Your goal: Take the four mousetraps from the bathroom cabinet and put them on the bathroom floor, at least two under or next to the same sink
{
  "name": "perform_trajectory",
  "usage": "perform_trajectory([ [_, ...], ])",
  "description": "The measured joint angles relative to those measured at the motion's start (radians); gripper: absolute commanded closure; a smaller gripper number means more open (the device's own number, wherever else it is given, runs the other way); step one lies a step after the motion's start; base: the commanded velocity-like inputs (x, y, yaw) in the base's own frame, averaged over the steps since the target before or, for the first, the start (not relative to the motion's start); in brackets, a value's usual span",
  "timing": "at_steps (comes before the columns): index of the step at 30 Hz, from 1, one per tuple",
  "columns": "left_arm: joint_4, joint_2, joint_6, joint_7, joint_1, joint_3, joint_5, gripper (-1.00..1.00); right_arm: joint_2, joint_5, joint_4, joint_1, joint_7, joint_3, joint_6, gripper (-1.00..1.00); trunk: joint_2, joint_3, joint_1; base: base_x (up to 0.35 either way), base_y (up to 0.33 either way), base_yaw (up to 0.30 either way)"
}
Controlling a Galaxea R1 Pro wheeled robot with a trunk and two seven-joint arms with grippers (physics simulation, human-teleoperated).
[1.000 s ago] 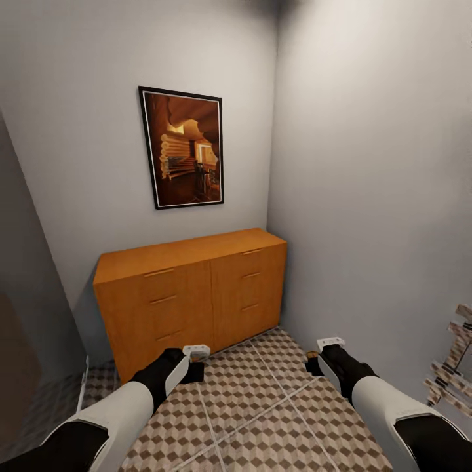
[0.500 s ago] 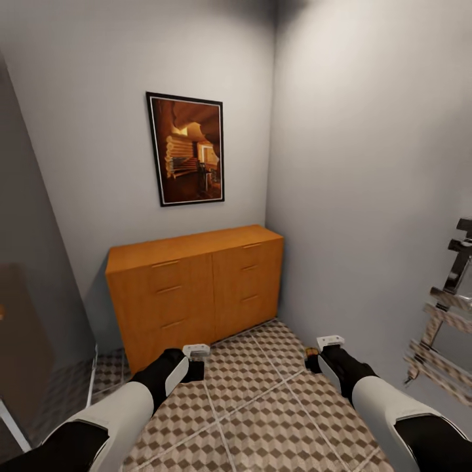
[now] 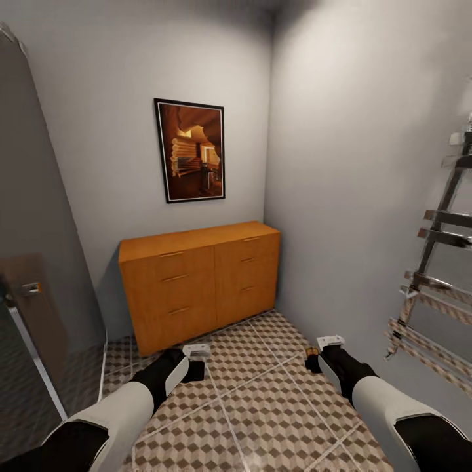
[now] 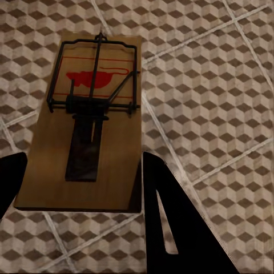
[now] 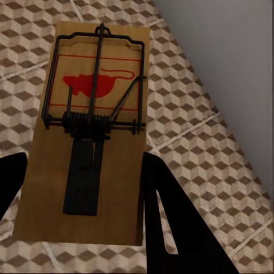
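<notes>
I hold two mousetraps: my left gripper (image 4: 80, 188) is clamped on one mousetrap (image 4: 91, 125), my right gripper (image 5: 80, 188) on another mousetrap (image 5: 91, 131), above the bathroom floor (image 3: 262, 406).

No legible text, numbers or brand names anywhere.
Only printed marks: a red mouse silhouette inside a red outline on each mousetrap board, one in the left wrist view (image 4: 85, 125), one in the right wrist view (image 5: 88, 131); the framed picture (image 3: 192, 150) above the cabinet (image 3: 200, 282) carries no lettering.
</notes>
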Motion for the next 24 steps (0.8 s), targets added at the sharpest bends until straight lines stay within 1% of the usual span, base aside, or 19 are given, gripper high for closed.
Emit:
perform_trajectory([
  [11,0.016,0.001,-0.002,0.000,0.000,0.000,0.000,1.00,0.001,0.000,0.001,0.000,-0.002,0.000,-0.004,1.00,0.000,0.000,0.000,-0.345,0.000,0.000],
  [16,0.017,0.001,-0.003,0.000,0.000,0.000,0.000,1.00,0.001,0.000,0.011,0.000,-0.001,0.000,-0.020,1.00,0.000,0.000,0.000,-0.345,0.000,0.000],
  [19,0.017,0.002,-0.002,0.000,0.001,0.000,0.000,1.00,0.001,0.001,0.030,0.000,-0.005,0.000,-0.045,1.00,0.000,0.000,0.000,-0.345,0.000,0.000],
  [24,0.017,0.002,-0.002,0.000,0.001,0.000,0.000,1.00,0.001,0.000,0.034,0.000,-0.008,0.000,-0.051,1.00,0.000,0.000,0.000,-0.345,0.000,0.000],
])
